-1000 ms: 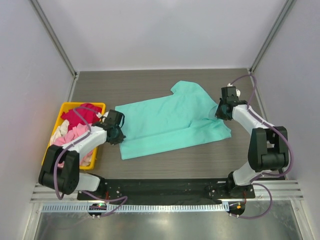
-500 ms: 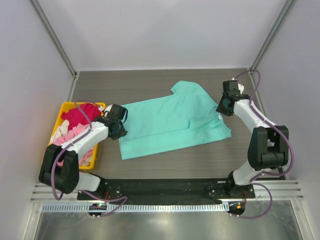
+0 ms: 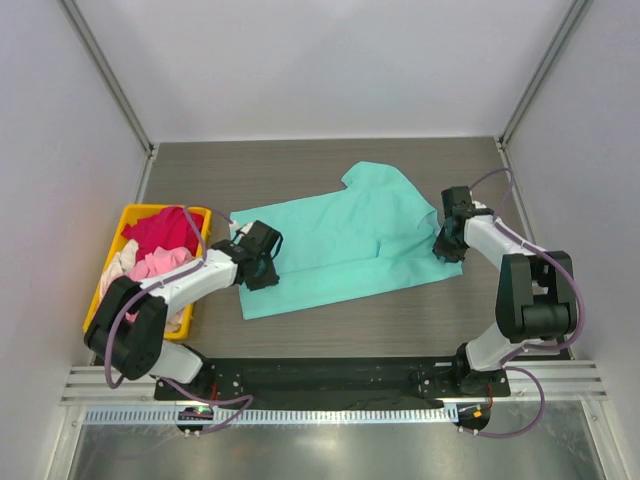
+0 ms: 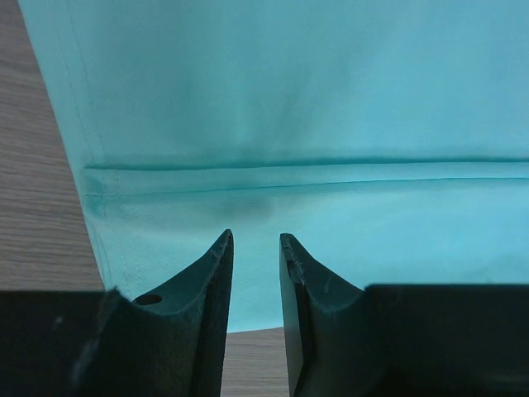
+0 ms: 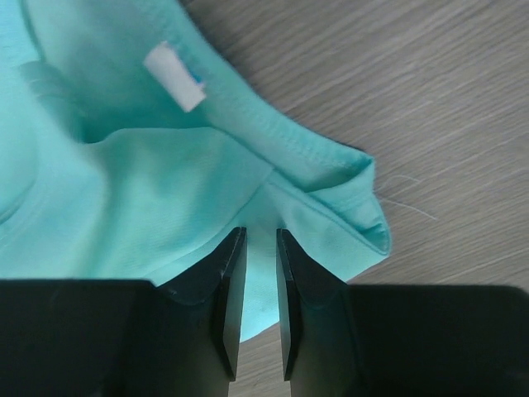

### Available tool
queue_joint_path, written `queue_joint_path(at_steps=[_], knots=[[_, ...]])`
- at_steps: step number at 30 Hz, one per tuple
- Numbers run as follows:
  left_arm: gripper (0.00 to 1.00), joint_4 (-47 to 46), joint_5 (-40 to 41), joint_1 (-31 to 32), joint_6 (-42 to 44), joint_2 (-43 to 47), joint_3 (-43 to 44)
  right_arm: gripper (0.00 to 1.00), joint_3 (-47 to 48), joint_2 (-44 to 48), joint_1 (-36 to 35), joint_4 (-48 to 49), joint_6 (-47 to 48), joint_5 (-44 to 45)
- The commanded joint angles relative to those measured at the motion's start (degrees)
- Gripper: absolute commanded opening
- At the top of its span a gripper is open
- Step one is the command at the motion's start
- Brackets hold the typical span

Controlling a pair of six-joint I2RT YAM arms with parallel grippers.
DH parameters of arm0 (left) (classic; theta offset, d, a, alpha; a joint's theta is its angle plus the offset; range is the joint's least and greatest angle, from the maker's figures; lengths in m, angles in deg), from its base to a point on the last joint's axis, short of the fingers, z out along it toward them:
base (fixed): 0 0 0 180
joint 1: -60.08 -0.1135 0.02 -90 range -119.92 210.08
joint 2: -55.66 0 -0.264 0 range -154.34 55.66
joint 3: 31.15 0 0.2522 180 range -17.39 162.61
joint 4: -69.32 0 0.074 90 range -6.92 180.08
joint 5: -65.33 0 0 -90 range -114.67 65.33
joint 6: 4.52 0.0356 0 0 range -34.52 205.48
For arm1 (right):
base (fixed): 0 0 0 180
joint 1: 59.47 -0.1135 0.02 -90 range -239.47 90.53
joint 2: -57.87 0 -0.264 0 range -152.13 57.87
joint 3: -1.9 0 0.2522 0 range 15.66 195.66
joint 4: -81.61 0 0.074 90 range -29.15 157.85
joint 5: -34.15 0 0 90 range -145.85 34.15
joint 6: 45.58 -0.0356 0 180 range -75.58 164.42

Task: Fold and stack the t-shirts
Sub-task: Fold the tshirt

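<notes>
Teal tee (image 3: 340, 240) is lying partly folded mid-bench, collar twd the right edge. L gripper (image 4: 254, 240) is hovering over its left hem, jaws a bit apart, nothing pinched. R gripper (image 5: 259, 233) is sitting over the collar end, jaws slightly apart too, not clamping cloth. Red tee (image 3: 160, 230), pink tee (image 3: 160, 266) & whitish tee (image 3: 118, 262) are sitting bunched in the bin (image 3: 165, 208) by the left edge.

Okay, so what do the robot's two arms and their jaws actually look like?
Both the left arm and right arm have white shells with black joints, and a purple cable loops along each. They stand on a black base plate. The left gripper and right gripper have dark, tapered jaws; one left jaw has a small round hole.
</notes>
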Motion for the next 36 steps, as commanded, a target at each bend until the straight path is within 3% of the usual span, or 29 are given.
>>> queue_joint_path(at_steps=[1, 12, 15, 20, 26, 36], knots=[[0.3, -1.8, -0.1, 0.2, -2.2, -2.1, -2.2, 0.26, -2.8, 0.6, 1.5, 0.7, -2.4, 6.3], [0.28, -4.6, 2.2, 0.5, -6.0, -2.1, -10.0, 0.26, -11.3, 5.7, 5.4, 2.1, -5.3, 12.4], [0.27, -3.1, -0.5, 1.0, -6.3, -0.1, -9.4, 0.25, -11.0, 8.6, 5.8, 1.5, -4.7, 12.0], [0.38, -0.5, -3.0, 2.2, -5.5, 10.1, -4.7, 0.27, -4.5, 12.8, 4.9, -1.7, -2.8, 7.4], [0.46, 1.1, -2.6, 2.1, -2.1, 13.3, 1.9, 0.33, 5.5, 10.8, -7.6, 1.2, 0.0, 7.2], [0.47, 1.5, -3.9, 2.1, -0.4, 14.0, 2.0, 0.43, 17.4, -6.8, -21.3, 3.0, 13.1, 6.0]])
